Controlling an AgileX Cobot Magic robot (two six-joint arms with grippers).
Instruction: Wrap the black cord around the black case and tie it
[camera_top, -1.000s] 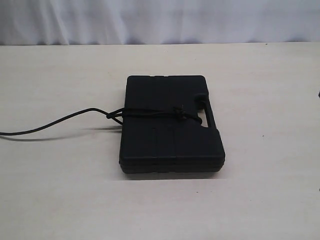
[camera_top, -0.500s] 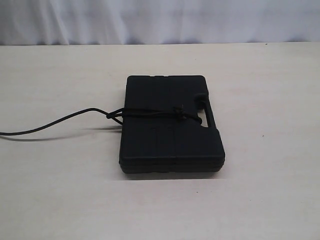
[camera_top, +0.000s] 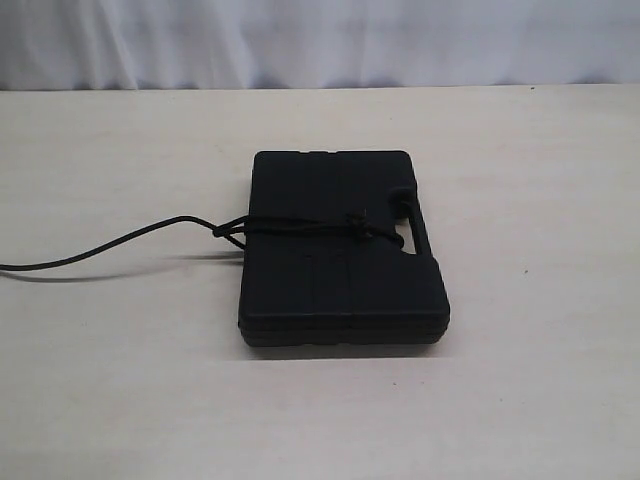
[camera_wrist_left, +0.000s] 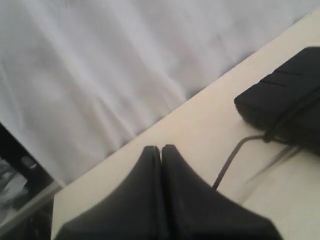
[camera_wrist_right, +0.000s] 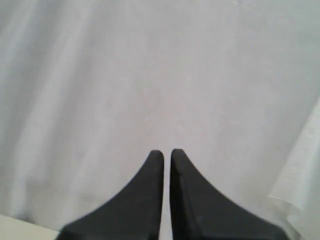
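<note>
Black cord (camera_top: 300, 227) is wrapped once across the middle of the black case (camera_top: 340, 290). It runs side to side over the top face, with a knot (camera_top: 357, 224) bunched just beside the cut-out handle (camera_top: 412, 225). At the case's left edge a small loop of cord sticks out. From there the loose tail trails left over the table (camera_top: 520, 380) and out of the exterior view's left edge. The case lies flat near the middle of the table, handle side to the right.

Your left gripper (camera_wrist_left: 161, 148) has its fingers pressed together and empty, well apart from the case. Its camera catches one corner of the case, the cord crossing it and the tail lying on the table beside it. Your right gripper (camera_wrist_right: 166, 151) also has its fingers together, with barely a sliver between the tips, and is empty too. It points at the white curtain (camera_wrist_right: 150, 75).

Against one second ago, the only visible difference in the exterior view is that the small dark tips at its right edge are gone; against half a second ago, you get none. The case is in the same spot, the cord follows the same path over it, the knot sits in the same place by the handle, and the tail has the same curve.
</note>
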